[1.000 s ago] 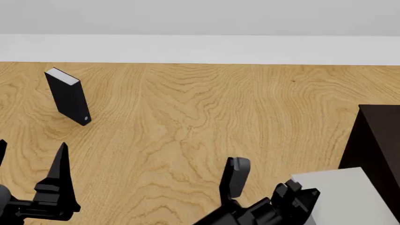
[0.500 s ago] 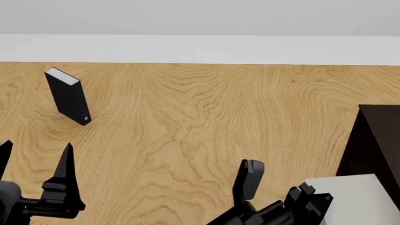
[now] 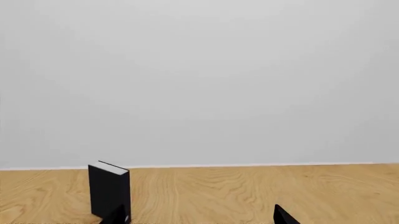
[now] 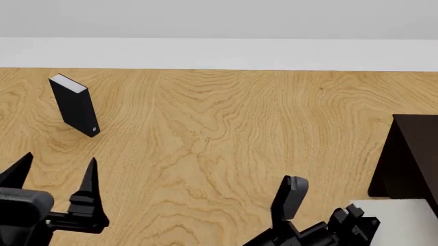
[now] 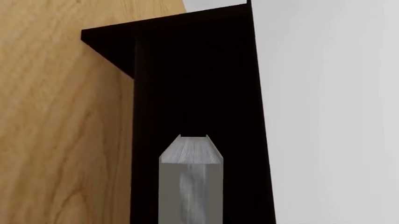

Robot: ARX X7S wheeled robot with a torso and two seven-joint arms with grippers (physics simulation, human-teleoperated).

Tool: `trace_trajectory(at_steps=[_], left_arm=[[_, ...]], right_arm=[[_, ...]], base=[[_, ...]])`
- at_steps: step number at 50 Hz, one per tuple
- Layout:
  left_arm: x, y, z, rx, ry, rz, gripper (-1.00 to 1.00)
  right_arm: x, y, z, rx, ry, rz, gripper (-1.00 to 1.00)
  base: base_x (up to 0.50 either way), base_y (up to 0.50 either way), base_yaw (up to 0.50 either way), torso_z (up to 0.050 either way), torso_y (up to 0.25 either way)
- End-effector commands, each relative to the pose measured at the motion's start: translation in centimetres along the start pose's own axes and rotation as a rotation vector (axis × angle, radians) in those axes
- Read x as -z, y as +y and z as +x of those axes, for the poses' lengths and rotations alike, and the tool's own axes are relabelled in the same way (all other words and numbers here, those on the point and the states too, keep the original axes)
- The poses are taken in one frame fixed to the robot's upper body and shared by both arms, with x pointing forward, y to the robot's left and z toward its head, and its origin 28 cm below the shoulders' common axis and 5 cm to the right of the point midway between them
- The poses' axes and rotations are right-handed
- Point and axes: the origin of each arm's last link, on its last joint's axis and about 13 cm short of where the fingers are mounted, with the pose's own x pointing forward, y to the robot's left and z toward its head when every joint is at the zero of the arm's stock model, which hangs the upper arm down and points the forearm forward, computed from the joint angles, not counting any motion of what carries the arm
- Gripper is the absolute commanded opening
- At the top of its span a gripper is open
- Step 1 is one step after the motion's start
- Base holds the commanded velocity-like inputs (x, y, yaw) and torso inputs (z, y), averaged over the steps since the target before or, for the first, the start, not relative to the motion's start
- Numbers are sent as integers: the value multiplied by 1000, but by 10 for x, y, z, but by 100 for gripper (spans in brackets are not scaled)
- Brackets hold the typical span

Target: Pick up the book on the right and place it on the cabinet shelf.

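Observation:
The light-grey book (image 4: 403, 223) is at the lower right of the head view, and my right gripper (image 4: 356, 221) is shut on its left side. In the right wrist view the book (image 5: 190, 182) points its whitish page edges at the very dark cabinet (image 5: 193, 79); my fingers do not show there. The cabinet (image 4: 411, 154) stands at the right edge, just beyond the held book. Whether the book touches a cabinet shelf cannot be told. My left gripper (image 4: 60, 169) hangs open over the floor at the lower left, holding nothing, and its two tips frame bare wood (image 3: 198, 219).
A black book (image 4: 74, 105) stands upright on the wooden floor (image 4: 219, 133) at the far left, ahead of my left gripper (image 3: 198, 219); it shows as a black book (image 3: 109, 193) in the left wrist view. A pale wall (image 4: 219, 51) bounds the floor at the back.
My right gripper has carried the grey book to the right, closer to the cabinet. My left gripper has shifted a little right and forward. The black book has not moved.

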Motion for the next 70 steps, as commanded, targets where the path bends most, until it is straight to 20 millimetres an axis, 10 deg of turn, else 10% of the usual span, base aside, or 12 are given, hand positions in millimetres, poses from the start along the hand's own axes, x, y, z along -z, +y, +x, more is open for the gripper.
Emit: trace_trajectory(at_steps=[1,70], left_arm=[[5,0,4,-4,15,17,100],[27,-10,25,13,68,91,100]], right_arm=[[5,-9,16,142,-27,-89,-100],[43,-2,56,164,-24,-183,-100]], base=[[0,0,0,0,10],[0,0,0,0,1]])
